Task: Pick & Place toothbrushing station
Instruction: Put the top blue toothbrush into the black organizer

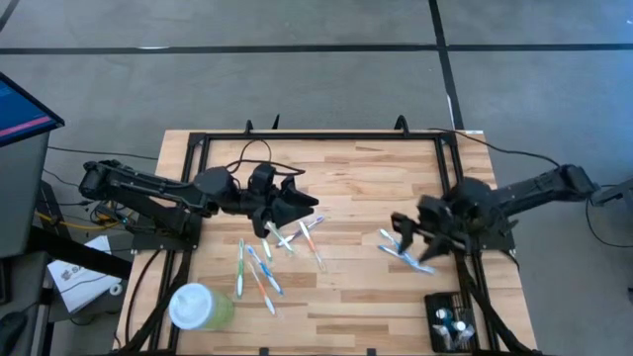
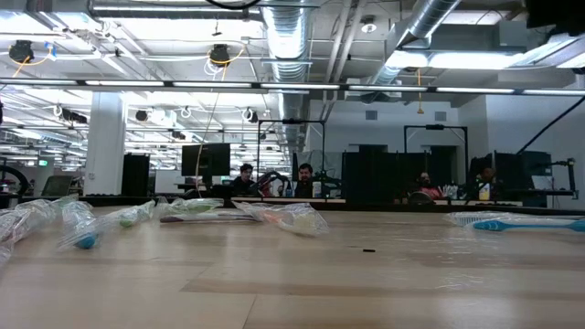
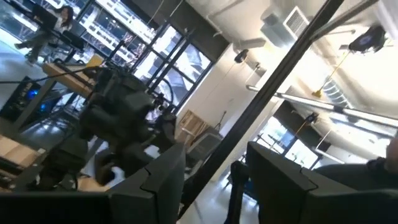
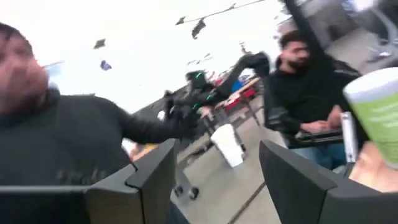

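The wooden surface [image 1: 356,188] carries scattered toothbrushes [image 1: 259,267]. The toothbrushing station [image 1: 453,321] stands near the right end effector [image 1: 407,237], ungripped; placement appears not yet begun. Both end effectors are open and empty, the left end effector [image 1: 297,210] well apart from the station.

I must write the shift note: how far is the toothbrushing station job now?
Done: the black toothbrushing station near the table's front right corner seems to hold something. In hand: nothing; the left pincer and right pincer are both open and empty above the table. Left: wrapped toothbrushes lie loose at the centre, more by the right pincer.
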Robot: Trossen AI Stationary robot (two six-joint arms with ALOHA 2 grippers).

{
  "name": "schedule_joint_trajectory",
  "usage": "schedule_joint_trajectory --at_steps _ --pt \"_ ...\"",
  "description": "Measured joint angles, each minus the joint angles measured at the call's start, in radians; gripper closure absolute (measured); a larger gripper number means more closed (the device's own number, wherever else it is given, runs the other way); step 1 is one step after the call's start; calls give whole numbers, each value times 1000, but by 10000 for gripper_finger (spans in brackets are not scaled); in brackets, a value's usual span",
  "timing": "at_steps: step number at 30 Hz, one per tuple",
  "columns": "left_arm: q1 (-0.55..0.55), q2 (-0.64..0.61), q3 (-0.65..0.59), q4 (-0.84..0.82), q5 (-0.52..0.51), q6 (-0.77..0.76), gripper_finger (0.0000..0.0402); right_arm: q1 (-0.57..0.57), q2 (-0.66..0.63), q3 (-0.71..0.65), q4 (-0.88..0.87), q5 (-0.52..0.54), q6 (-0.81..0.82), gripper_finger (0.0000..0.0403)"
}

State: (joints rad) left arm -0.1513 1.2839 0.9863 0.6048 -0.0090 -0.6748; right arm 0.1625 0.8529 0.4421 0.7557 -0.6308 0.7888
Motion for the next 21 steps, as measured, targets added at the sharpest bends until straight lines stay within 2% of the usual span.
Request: schedule_joint_trajectory --at_steps 5,9,14,17,21 --pt "0 0 0 15 0 -11 234 -97 31 77 8 -4 151 182" --pt "3 0 0 17 0 -11 234 -154 53 142 9 -3 188 182" --pt "67 0 0 15 29 1 234 -225 105 214 -11 -1 200 182" --pt "127 -2 0 -12 100 -9 234 -274 143 262 -166 1 209 182" --pt "200 -2 0 -142 200 -15 234 -336 208 335 -492 3 209 182"
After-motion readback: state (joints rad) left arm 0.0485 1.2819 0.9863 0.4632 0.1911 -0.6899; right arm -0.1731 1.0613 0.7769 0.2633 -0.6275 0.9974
